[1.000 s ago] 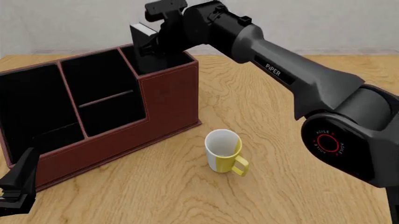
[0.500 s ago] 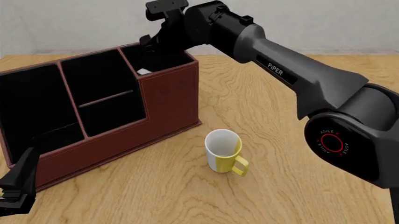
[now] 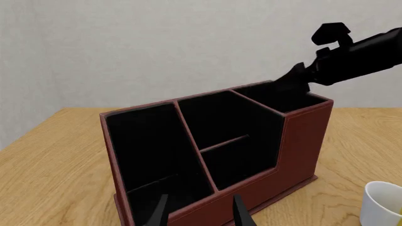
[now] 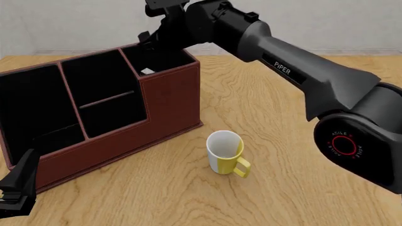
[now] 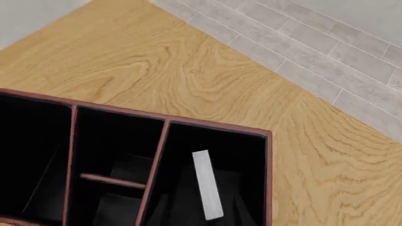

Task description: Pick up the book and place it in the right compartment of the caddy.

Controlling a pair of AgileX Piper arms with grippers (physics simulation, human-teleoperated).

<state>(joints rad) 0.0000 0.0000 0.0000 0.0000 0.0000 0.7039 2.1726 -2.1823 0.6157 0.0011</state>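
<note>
The red-brown caddy (image 4: 169,103) stands at the left of the table. The black book (image 5: 207,186) stands on edge inside the caddy's right compartment (image 4: 160,61). Its white page edges face up, and a white corner (image 4: 146,71) shows in the front view. My right gripper (image 4: 150,41) hangs open and empty just above that compartment, apart from the book. It also shows in the left wrist view (image 3: 290,82). My left gripper (image 4: 16,186) is open and empty, low in front of the caddy's left end (image 3: 144,155).
A white and yellow mug (image 4: 225,151) stands upright on the table in front of the caddy's right end. It also shows in the left wrist view (image 3: 383,205). The caddy's middle section (image 4: 103,101) has a shelf. A wall lies beyond the table.
One second ago my right gripper held the book above the right compartment. It has let go, the book has dropped into the compartment, and the gripper has risen slightly. The left arm has not moved.
</note>
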